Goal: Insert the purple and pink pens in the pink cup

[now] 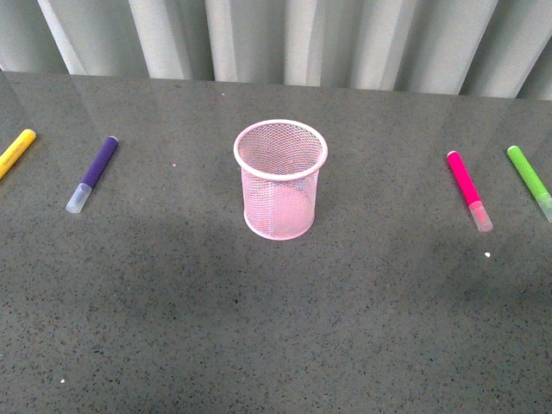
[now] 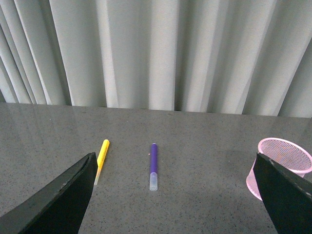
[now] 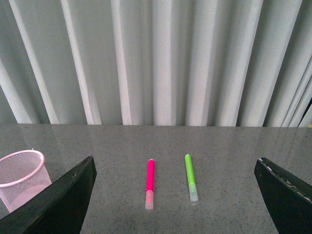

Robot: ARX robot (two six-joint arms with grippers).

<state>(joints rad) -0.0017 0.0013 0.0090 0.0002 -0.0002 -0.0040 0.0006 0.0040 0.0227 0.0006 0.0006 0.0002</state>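
Looking down the front view, I find the pink cup (image 1: 278,207) standing upright at the middle of the grey table (image 1: 276,336), mouth open to the top. Through its mesh wall I see nothing inside: it is empty, and neither pen is in yet.

The purple pen (image 1: 93,172) lies flat at the left of the frame, clear cap toward the lower edge, with the yellow marker (image 1: 15,151) beyond it at the far left. The pink pen (image 1: 468,190) lies flat at the right, cap also toward the lower edge, with the lime-green marker (image 1: 530,181) beyond it. Both pens sit well apart from the cup. I judge this spread gives each arm one pen on its own side, with the cup shared between them.

My left gripper (image 2: 174,168) is released, its jaws spread wide and holding nothing, with the purple pen between them further off on the table. My right gripper (image 3: 175,165) is likewise spread and bare, framing the pink and green markers. That wide stance suits coming down astride a pen's barrel.
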